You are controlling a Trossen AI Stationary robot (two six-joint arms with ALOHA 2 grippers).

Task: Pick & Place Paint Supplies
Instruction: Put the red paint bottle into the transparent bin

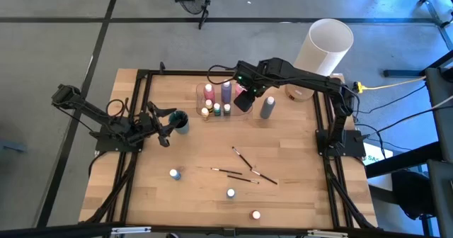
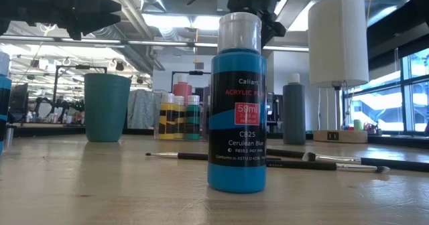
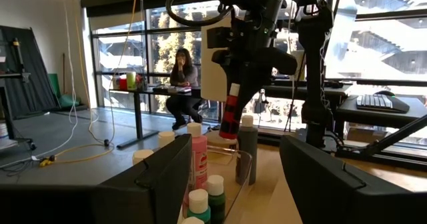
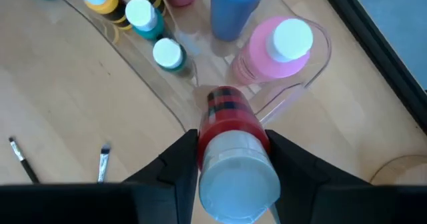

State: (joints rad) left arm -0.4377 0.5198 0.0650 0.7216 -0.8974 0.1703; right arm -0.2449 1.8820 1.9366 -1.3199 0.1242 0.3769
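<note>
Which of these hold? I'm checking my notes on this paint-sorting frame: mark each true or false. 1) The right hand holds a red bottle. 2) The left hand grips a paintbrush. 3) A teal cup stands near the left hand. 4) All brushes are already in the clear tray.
1) True: the right hand is shut on a small red bottle above the clear tray.
2) False: the left hand holds nothing in these views, its fingers apart.
3) True: the teal cup stands just beside it.
4) False: the paintbrushes lie loose on the table, away from the tray.
</note>
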